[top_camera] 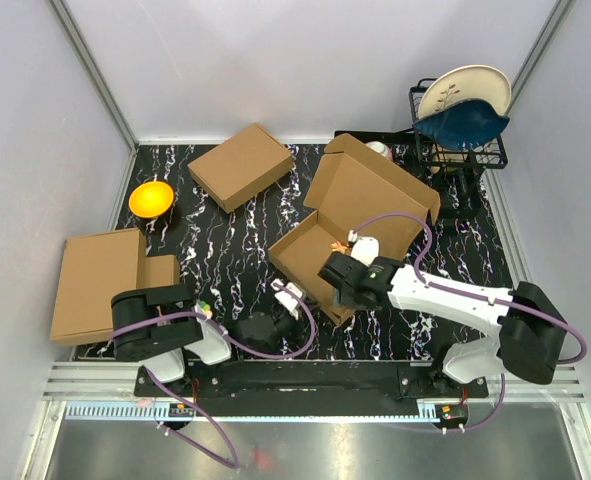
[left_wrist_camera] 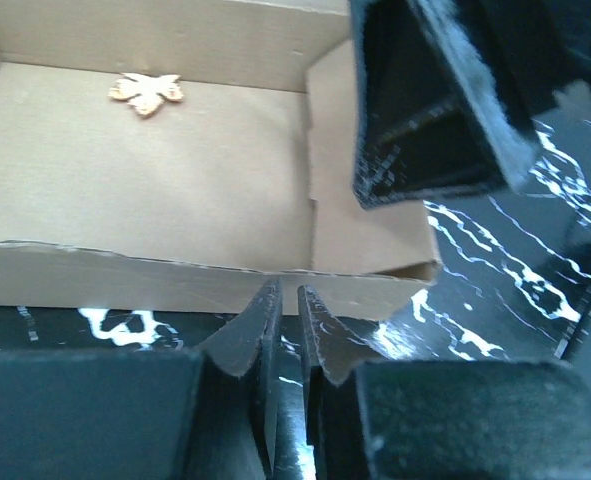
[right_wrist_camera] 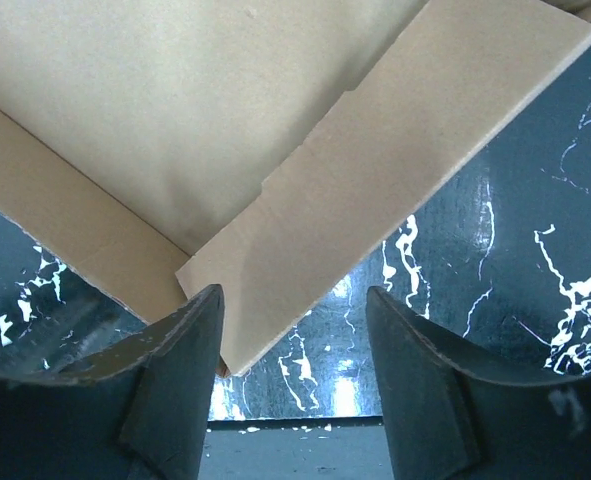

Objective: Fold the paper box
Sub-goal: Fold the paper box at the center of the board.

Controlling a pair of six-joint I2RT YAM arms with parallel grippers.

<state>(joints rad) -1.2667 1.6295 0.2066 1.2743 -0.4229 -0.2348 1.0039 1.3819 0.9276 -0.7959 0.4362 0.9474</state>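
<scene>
The paper box (top_camera: 360, 200) sits mid-table as an open tray with its lid tilted up at the back. Its near wall (left_wrist_camera: 125, 275) is a low strip across the left wrist view, and a small orange leaf-shaped mark (left_wrist_camera: 147, 92) lies on its floor. My left gripper (left_wrist_camera: 287, 300) is just in front of that wall, its fingers almost together with nothing between them. My right gripper (right_wrist_camera: 295, 310) stands open at the box's near right corner. A side flap (right_wrist_camera: 375, 180) pokes its corner between the fingers, close to the left one. The flap is not pinched.
A smaller closed cardboard box (top_camera: 241, 166) lies at the back left, next to an orange bowl (top_camera: 151, 198). A flat cardboard slab (top_camera: 97, 283) lies at the left edge. A black wire dish rack (top_camera: 470, 155) with a plate and a blue bowl stands back right.
</scene>
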